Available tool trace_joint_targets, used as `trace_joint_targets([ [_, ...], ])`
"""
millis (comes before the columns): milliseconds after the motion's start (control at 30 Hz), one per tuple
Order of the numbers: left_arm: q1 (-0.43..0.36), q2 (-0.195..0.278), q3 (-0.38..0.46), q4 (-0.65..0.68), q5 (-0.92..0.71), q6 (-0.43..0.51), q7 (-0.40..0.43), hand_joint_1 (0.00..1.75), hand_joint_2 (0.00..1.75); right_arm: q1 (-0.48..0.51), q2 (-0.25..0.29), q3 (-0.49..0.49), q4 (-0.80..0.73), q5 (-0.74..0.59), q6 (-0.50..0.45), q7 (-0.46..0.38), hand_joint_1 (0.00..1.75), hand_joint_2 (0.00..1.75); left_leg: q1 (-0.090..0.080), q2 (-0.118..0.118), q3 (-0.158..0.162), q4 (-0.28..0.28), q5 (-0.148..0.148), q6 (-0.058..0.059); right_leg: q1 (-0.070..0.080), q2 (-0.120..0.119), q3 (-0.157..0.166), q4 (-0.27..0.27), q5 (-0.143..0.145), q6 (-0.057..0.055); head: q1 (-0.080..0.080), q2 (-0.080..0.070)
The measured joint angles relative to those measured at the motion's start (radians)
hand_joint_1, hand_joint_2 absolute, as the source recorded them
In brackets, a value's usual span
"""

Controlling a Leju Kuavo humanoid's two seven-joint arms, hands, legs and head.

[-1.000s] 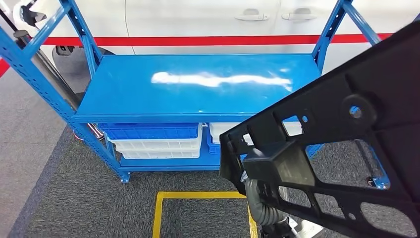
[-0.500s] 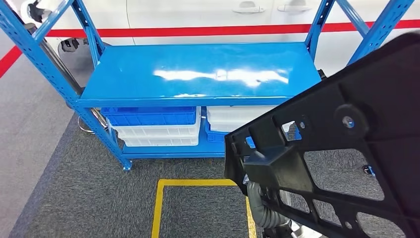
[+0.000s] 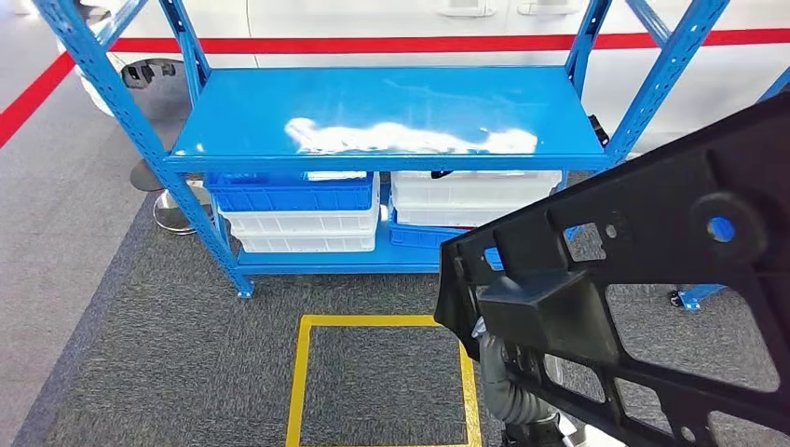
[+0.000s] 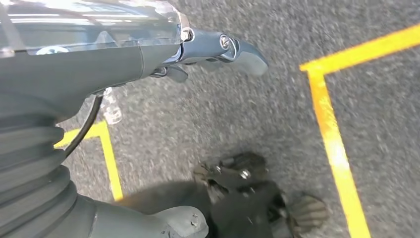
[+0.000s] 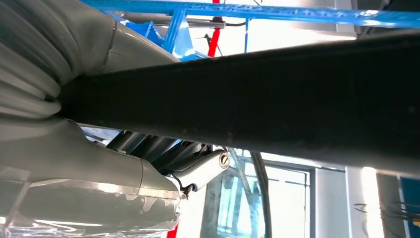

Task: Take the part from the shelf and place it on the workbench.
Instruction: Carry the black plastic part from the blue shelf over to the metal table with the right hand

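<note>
Part [image 3: 652,279] right foreground, before shelf [image 3: 391,116]; bins [image 3: 298,219] under shelf top; floor square [image 3: 382,382] before shelf.

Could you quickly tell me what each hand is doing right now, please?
Left hand: holds nothing; open.
Right hand: gripping the black part.

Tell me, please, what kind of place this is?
Probably a factory or car-assembly training area. A blue steel shelf holds stacked plastic bins, yellow tape marks a standing square on the grey carpet, and a white car body stands behind. The right hand holds a large black part.
</note>
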Motion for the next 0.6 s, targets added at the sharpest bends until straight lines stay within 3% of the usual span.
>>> trace_joint_targets([
  [33,0.001,0.000,-0.001,0.000,-0.001,-0.002,0.000,0.00,1.75,0.001,-0.001,-0.004,-0.001,-0.001,0.000,0.000,1.75,1.75,0.002,0.003,-0.015,-0.002,0.014,0.005,-0.001,0.002,-0.014,0.035,-0.045,0.003,0.001,0.000],
  [100,0.000,0.000,-0.002,0.000,-0.004,-0.007,0.000,0.00,1.75,0.003,-0.003,-0.013,-0.005,-0.003,-0.001,-0.001,1.75,1.75,0.001,0.006,-0.051,-0.001,0.043,0.011,-0.002,0.003,-0.044,0.161,-0.156,0.007,0.004,0.000],
  [133,-0.001,0.000,-0.003,0.000,-0.007,-0.009,0.000,0.00,1.75,0.004,-0.004,-0.017,-0.007,-0.004,-0.001,-0.001,1.75,1.75,-0.001,0.006,-0.071,0.002,0.056,0.012,-0.001,0.003,-0.050,0.221,-0.177,0.007,0.005,0.000],
  [167,-0.001,0.000,-0.005,0.000,-0.010,-0.011,0.000,0.00,1.75,0.005,-0.004,-0.022,-0.008,-0.006,-0.001,0.000,1.75,1.75,-0.003,0.007,-0.091,0.006,0.070,0.011,0.000,0.004,-0.046,0.261,-0.169,0.006,0.005,0.000],
  [200,-0.001,0.000,-0.006,0.000,-0.013,-0.012,0.000,0.00,1.75,0.005,-0.004,-0.025,-0.009,-0.007,-0.001,0.000,1.75,1.75,-0.005,0.007,-0.112,0.011,0.083,0.010,0.001,0.004,-0.026,0.268,-0.139,0.002,0.006,0.000],
  [233,-0.001,0.000,-0.008,0.000,-0.016,-0.012,0.000,0.00,1.75,0.005,-0.004,-0.027,-0.011,-0.008,-0.001,0.001,1.75,1.75,-0.006,0.007,-0.134,0.017,0.095,0.009,0.003,0.004,0.013,0.240,-0.111,-0.004,0.005,0.000],
  [267,-0.001,0.000,-0.009,0.000,-0.017,-0.011,0.001,0.00,1.75,0.006,-0.004,-0.029,-0.013,-0.009,-0.001,0.002,1.75,1.75,-0.008,0.006,-0.153,0.024,0.105,0.007,0.006,0.005,0.071,0.180,-0.104,-0.011,0.005,0.000],
  [333,-0.002,-0.001,-0.012,0.000,-0.018,-0.010,0.001,0.00,1.75,0.005,-0.004,-0.033,-0.020,-0.010,-0.001,0.004,1.75,1.75,-0.011,0.004,-0.175,0.035,0.124,0.001,0.013,0.005,0.188,0.027,-0.143,-0.023,0.005,0.000],
  [367,-0.002,-0.001,-0.014,0.000,-0.019,-0.010,0.001,0.00,1.75,0.005,-0.004,-0.035,-0.023,-0.010,-0.001,0.004,1.75,1.75,-0.011,0.004,-0.179,0.037,0.133,-0.004,0.016,0.006,0.220,-0.022,-0.164,-0.028,0.006,0.000],
  [433,-0.001,0.000,-0.017,0.000,-0.023,-0.008,0.001,0.00,1.75,0.006,-0.004,-0.036,-0.027,-0.010,-0.002,0.003,1.75,1.75,-0.009,0.002,-0.185,0.035,0.151,-0.014,0.018,0.004,0.218,-0.047,-0.160,-0.038,0.009,0.000],
  [467,0.000,0.000,-0.018,0.000,-0.025,-0.007,0.002,0.00,1.75,0.007,-0.004,-0.037,-0.028,-0.010,-0.002,0.003,1.75,1.75,-0.008,0.000,-0.192,0.039,0.146,-0.021,0.016,0.003,0.208,-0.048,-0.148,-0.046,0.011,0.000],
  [500,0.001,0.001,-0.019,0.000,-0.027,-0.006,0.001,0.00,1.75,0.009,-0.004,-0.037,-0.029,-0.010,-0.002,0.003,1.75,1.75,-0.007,-0.003,-0.202,0.056,0.121,-0.028,0.014,0.002,0.195,-0.050,-0.134,-0.053,0.009,0.000],
  [533,0.002,0.001,-0.021,0.000,-0.028,-0.005,0.001,0.00,1.75,0.010,-0.004,-0.037,-0.029,-0.010,-0.002,0.002,1.75,1.75,-0.006,-0.005,-0.215,0.092,0.077,-0.035,0.012,0.000,0.180,-0.052,-0.119,-0.059,0.007,0.000],
  [600,0.000,0.001,-0.023,0.000,-0.031,-0.004,0.001,0.00,1.75,0.011,-0.004,-0.038,-0.030,-0.010,-0.002,0.002,1.75,1.75,-0.001,-0.006,-0.241,0.213,-0.031,-0.047,0.013,-0.001,0.147,-0.049,-0.094,-0.063,0.002,0.000],
])
